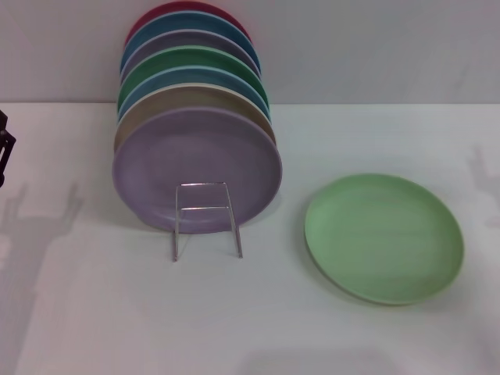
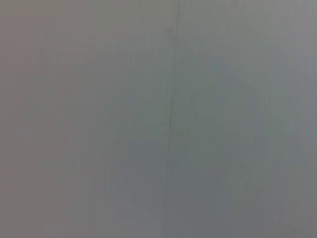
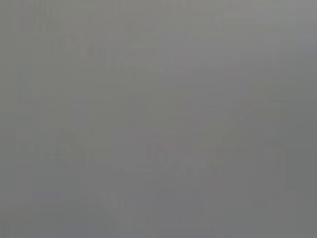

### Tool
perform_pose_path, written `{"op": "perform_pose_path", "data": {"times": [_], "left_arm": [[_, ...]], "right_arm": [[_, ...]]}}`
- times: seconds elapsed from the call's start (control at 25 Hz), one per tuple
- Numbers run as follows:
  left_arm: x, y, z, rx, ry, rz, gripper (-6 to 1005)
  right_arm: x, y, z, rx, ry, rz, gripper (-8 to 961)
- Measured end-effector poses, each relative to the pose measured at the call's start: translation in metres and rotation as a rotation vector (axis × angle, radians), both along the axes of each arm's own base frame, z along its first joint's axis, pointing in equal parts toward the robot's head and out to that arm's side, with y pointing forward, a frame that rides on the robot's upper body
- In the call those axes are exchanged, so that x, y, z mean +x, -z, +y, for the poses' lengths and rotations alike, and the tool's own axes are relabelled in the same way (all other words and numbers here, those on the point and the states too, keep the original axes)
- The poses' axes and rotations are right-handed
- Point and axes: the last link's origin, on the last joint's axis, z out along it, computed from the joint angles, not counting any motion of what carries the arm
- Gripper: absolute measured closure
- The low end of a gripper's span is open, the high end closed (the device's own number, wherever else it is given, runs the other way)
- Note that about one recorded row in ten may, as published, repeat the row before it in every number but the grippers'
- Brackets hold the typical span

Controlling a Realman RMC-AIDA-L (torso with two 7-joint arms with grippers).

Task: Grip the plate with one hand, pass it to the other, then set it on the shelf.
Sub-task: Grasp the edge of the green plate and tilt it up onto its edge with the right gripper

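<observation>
Head view, near to far. The plate [image 1: 383,238] lies flat on the white table [image 1: 94,328], toward the robot's right and apart from the rack [image 1: 206,219]. It rests face up with its whole rim free, which leaves a gripper room to pinch the edge from the outer side; nothing touches it, so the first step of the task appears not yet begun.

To the left of the plate stands the rack, its small front loop rising before a lilac plate [image 1: 197,168]. This plate leans upright in the wires, and behind it a row of further plates [image 1: 195,70] stands on edge, one behind another, up to a red one at the back. Upright storage of this kind suggests the mint plate must be tilted onto its edge before it will seat, presumably in front, where the loop still offers space.

At the far left edge of the view a black piece of the left arm [image 1: 5,152] just enters the scene; whether its gripper is open or closed cannot be told. The right gripper does not appear. Both wrist views show only a plain grey surface.
</observation>
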Motion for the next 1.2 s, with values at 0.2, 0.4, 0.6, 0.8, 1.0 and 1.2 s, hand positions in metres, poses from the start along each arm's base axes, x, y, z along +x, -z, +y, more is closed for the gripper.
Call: {"op": "perform_pose_path", "data": {"times": [0.2,0.4,0.6,0.8,1.0,1.2], "left_arm": [[-0.002,-0.001,-0.002,-0.001,-0.002,-0.006,170],[-0.004,-0.002,-0.005,0.003,-0.006,-0.009,170],[0.001,0.002,-0.004,0.002,0.003,-0.025,170],[0.004,0.007,-0.003,-0.013,0.002,-0.041,170],[0.003,0.011,-0.005,-0.026,-0.010,-0.056,170],[0.000,0.017,-0.010,-0.059,-0.028,-0.057,170]], "right_arm": [[-0.001,0.001,-0.007,0.012,-0.013,0.011,250],[-0.005,0.001,-0.012,0.047,-0.022,-0.060,250],[-0.007,0.002,-0.007,0.073,0.027,-0.211,250],[-0.013,0.001,0.004,0.115,0.084,-0.412,251],[-0.015,0.003,0.006,0.144,0.123,-0.514,251],[-0.024,0.016,0.002,0.150,0.152,-0.544,251]]}}
